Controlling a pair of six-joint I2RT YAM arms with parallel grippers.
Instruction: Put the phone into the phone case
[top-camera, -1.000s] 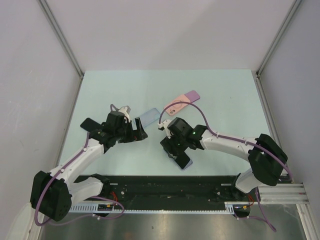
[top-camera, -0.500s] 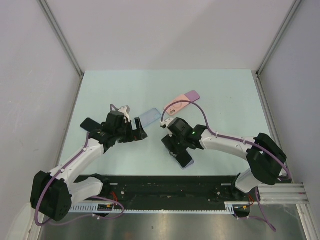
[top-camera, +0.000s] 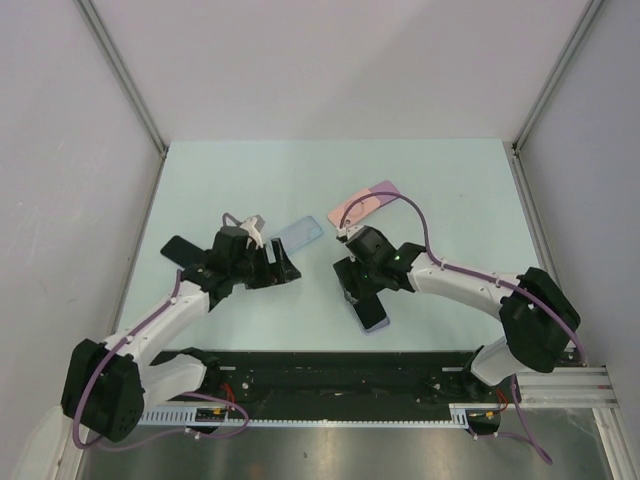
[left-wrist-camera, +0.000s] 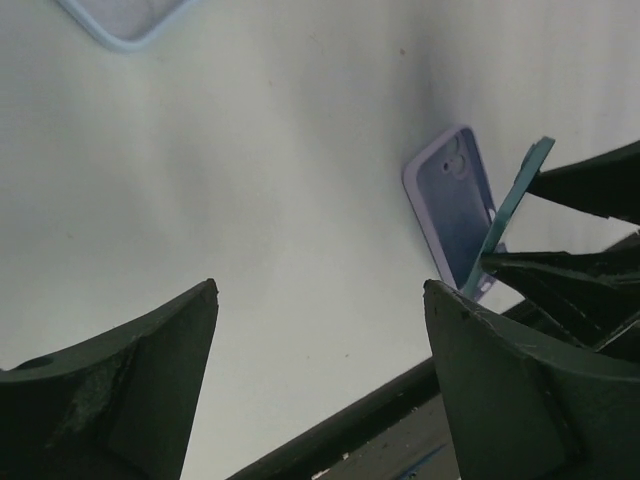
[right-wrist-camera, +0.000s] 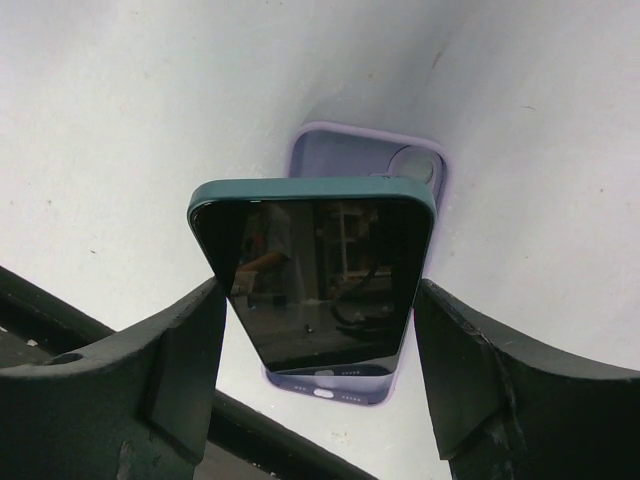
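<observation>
A lavender phone case lies open side up near the table's front (top-camera: 374, 318), also in the right wrist view (right-wrist-camera: 345, 155) and the left wrist view (left-wrist-camera: 452, 200). My right gripper (top-camera: 366, 290) (right-wrist-camera: 318, 292) is shut on the phone (right-wrist-camera: 315, 265), which has a dark screen and a teal edge. The phone is tilted, with its lower end resting in the case's near end and its top raised. Its teal edge shows in the left wrist view (left-wrist-camera: 512, 210). My left gripper (top-camera: 283, 268) (left-wrist-camera: 320, 290) is open and empty, left of the case.
A clear blue case (top-camera: 298, 235) (left-wrist-camera: 125, 20) lies behind the grippers, and a pink and purple case (top-camera: 365, 203) lies further back right. A black flat object (top-camera: 180, 249) lies beside the left arm. The black rail (top-camera: 330, 370) runs along the table's front edge.
My right gripper has shifted a little right and back with the phone, closer to the pink case. My left gripper has moved slightly to the right.
</observation>
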